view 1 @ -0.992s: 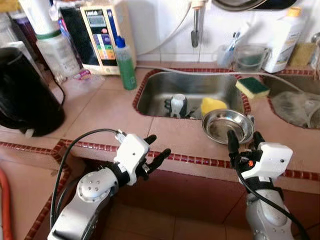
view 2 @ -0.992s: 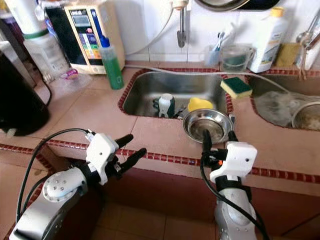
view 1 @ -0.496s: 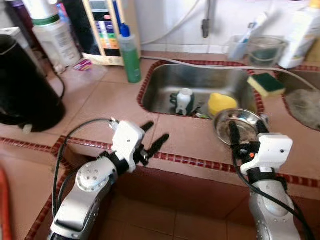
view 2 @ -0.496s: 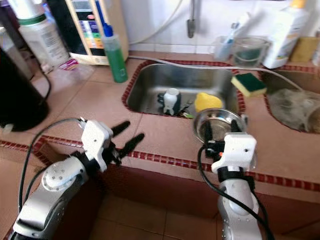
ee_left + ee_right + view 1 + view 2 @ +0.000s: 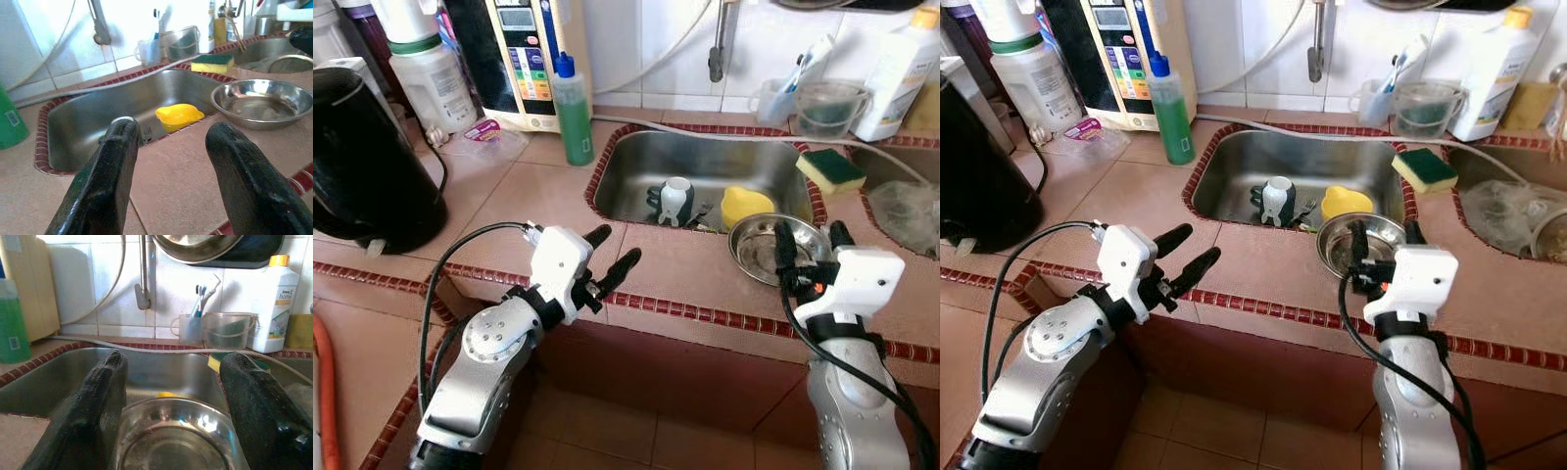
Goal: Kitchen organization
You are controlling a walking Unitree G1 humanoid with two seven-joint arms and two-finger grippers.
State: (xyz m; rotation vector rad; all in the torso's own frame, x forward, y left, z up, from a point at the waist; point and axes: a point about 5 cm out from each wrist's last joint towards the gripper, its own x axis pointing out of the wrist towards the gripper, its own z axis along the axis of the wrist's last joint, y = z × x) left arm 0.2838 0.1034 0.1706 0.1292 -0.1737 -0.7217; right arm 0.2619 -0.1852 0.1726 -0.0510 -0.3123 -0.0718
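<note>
A shiny steel bowl [image 5: 759, 253] sits on the tiled counter at the sink's near right corner. My right gripper [image 5: 811, 243] is open, its two black fingers [image 5: 98, 401] standing over the bowl's [image 5: 176, 440] near rim, gripping nothing. Over the counter's front edge my left gripper [image 5: 614, 251] is open and empty, pointing towards the sink. Through its fingers [image 5: 110, 171] I see the bowl [image 5: 264, 100] and a yellow object [image 5: 178, 115]. In the steel sink [image 5: 641, 181] lie that yellow object [image 5: 744, 206] and a small black-and-white item [image 5: 674, 199].
A green bottle [image 5: 574, 110] and a water purifier [image 5: 524, 59] stand behind the sink's left. A black kettle [image 5: 367, 166] is far left. A yellow-green sponge [image 5: 832, 171], clear cups [image 5: 822, 103] and a white bottle [image 5: 891, 69] are at the right. A tap [image 5: 717, 44] hangs above.
The camera has shifted between frames. My right gripper has come forward a little, so its fingers now stand over the bowl's near rim. The left gripper keeps much the same pose.
</note>
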